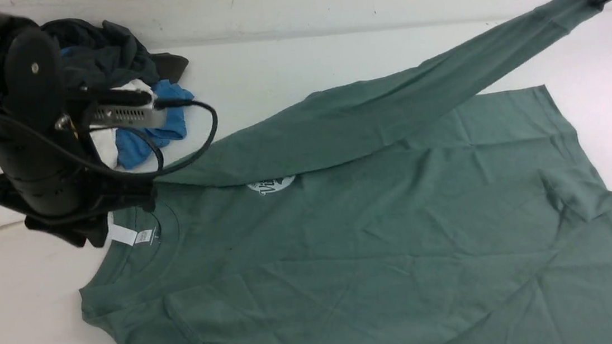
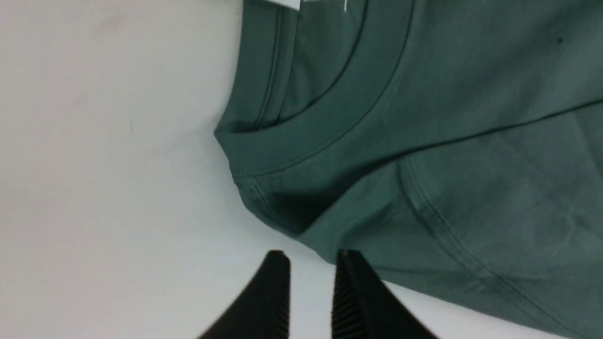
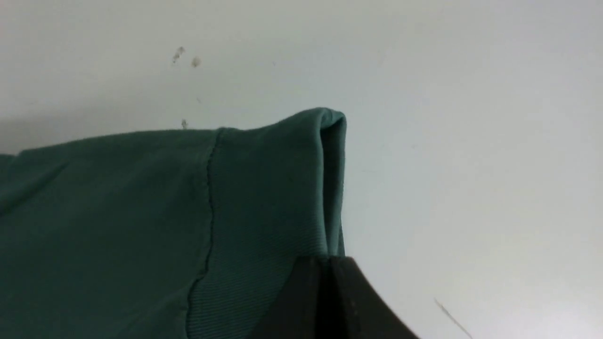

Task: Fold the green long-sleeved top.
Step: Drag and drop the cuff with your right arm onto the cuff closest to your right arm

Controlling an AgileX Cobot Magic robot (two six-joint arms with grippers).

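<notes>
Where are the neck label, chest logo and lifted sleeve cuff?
neck label (image 1: 124, 233): front view, middle of white tag.
chest logo (image 1: 271, 185): front view, its visible edge.
sleeve cuff (image 3: 268, 197): right wrist view, ribbed band.

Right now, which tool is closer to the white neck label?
Left. The left tool is at the collar near the white neck label; the right tool pinches the sleeve cuff far away.
</notes>
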